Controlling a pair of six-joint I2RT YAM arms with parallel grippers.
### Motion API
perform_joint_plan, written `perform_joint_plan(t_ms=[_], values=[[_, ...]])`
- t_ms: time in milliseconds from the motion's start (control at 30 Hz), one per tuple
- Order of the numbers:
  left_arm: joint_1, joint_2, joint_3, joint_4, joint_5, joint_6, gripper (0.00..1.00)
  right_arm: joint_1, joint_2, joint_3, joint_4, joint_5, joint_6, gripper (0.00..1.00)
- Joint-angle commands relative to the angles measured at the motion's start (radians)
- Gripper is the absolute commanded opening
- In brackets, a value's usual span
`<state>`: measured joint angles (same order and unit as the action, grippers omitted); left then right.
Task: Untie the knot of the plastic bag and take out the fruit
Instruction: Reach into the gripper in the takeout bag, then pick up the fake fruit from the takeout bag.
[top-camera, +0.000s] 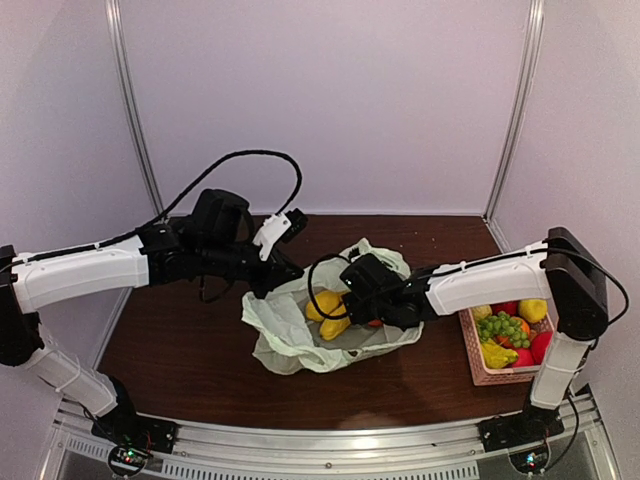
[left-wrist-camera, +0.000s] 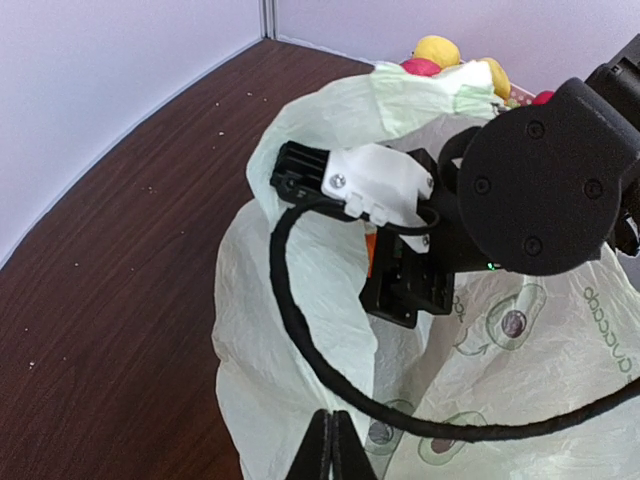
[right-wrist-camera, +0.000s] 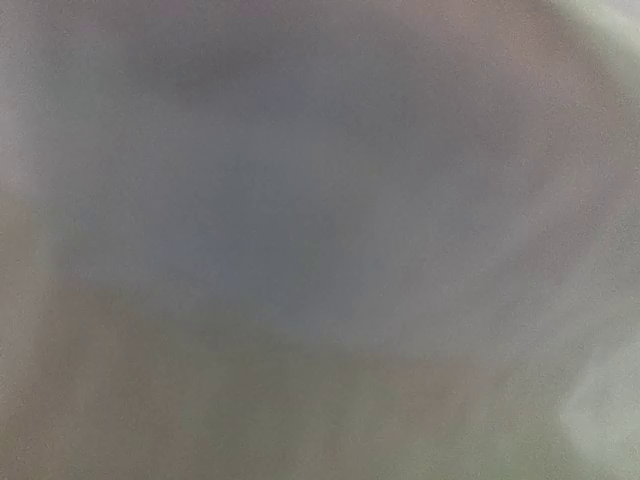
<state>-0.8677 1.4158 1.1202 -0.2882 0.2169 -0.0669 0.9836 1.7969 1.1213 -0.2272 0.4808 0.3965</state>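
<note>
The plastic bag (top-camera: 290, 345) lies crumpled in the middle of the table (top-camera: 180, 340), its mouth gaping upward with no tie visible across the opening. Inside the bag sit the fruit (top-camera: 325, 303): two yellow pieces side by side near the middle, and a bit of orange one just to their right, mostly hidden by the arm. The left gripper (top-camera: 283, 277) is at the bag's upper left rim, its fingers (left-wrist-camera: 330, 450) pressed tight together, and the thin green plastic looks pinched between them and lifted there. The right gripper (top-camera: 358, 298) reaches into the bag's mouth from the right, touching or just above the yellow pieces. Its own camera gives only a grey blur, and from the other views I cannot tell whether its fingers are spread or closed on anything. Well to the right of the bag stands a pink basket (top-camera: 470, 350) holding green grapes (top-camera: 503, 327) with red and yellow fruit around them.
</note>
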Motion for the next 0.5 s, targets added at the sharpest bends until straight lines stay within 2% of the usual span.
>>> perform_joint_plan(t_ms=[0, 300, 400, 467], values=[[-0.004, 0.009, -0.005, 0.031, 0.017, -0.009, 0.0, -0.05, -0.007, -0.032, -0.02, 0.061, 0.017, 0.83], [-0.002, 0.014, -0.003, 0.03, 0.026, -0.01, 0.0, -0.126, 0.043, -0.058, 0.084, -0.032, -0.002, 0.91], [-0.003, 0.012, -0.004, 0.028, 0.022, -0.01, 0.0, -0.14, 0.067, -0.051, 0.1, -0.058, -0.003, 0.89], [-0.004, 0.012, -0.003, 0.028, 0.017, -0.01, 0.0, -0.146, 0.076, -0.051, 0.107, -0.065, -0.003, 0.83]])
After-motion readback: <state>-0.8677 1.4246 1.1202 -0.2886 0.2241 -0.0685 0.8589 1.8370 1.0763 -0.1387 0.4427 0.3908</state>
